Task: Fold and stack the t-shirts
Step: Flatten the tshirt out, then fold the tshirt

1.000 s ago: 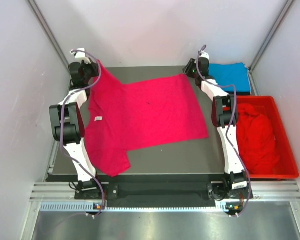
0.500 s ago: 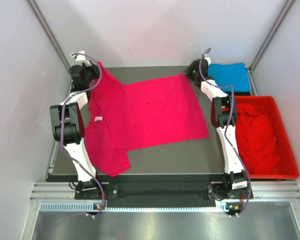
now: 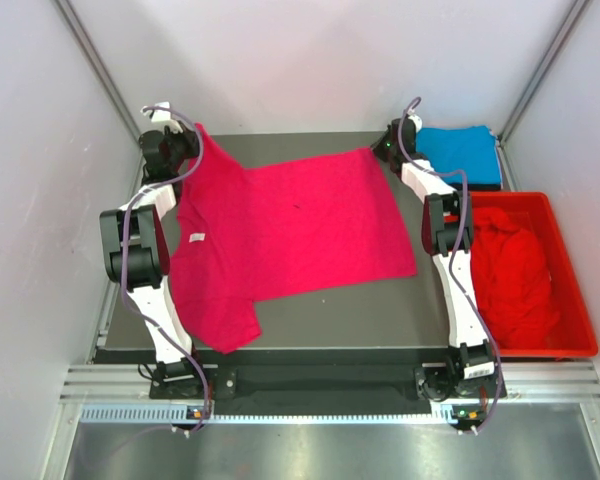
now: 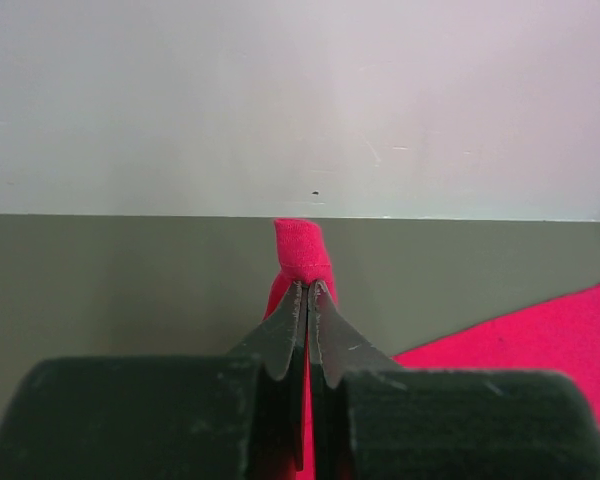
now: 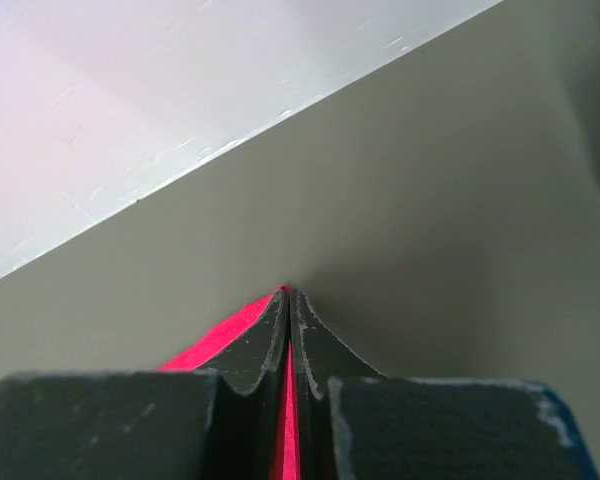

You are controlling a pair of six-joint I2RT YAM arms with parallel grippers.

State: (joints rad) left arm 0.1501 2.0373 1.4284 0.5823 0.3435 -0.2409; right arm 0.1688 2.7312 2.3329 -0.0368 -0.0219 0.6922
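Nearest you, the pink t-shirt (image 3: pixel 290 235) lay spread flat on the table (image 3: pixel 360 310), with one sleeve reaching toward the near left edge. To the right, the red t-shirts (image 3: pixel 515 275) sat heaped in the red crate (image 3: pixel 570 290), not yet folded. Farther back, your left gripper (image 4: pixel 307 290) was pressed together on the shirt's far left tip, with a small fold of pink cloth poking out past the fingertips. What had just changed was on the other side. Your right gripper (image 5: pixel 288 295), spread a second ago, had closed on the far right corner of the hem, and pink cloth showed between its jaws. I judge that with both far corners pinched you were ready to lift that edge and bring it toward you for the first fold. The folded blue t-shirt (image 3: pixel 465 152) lay just beyond, at the far right.
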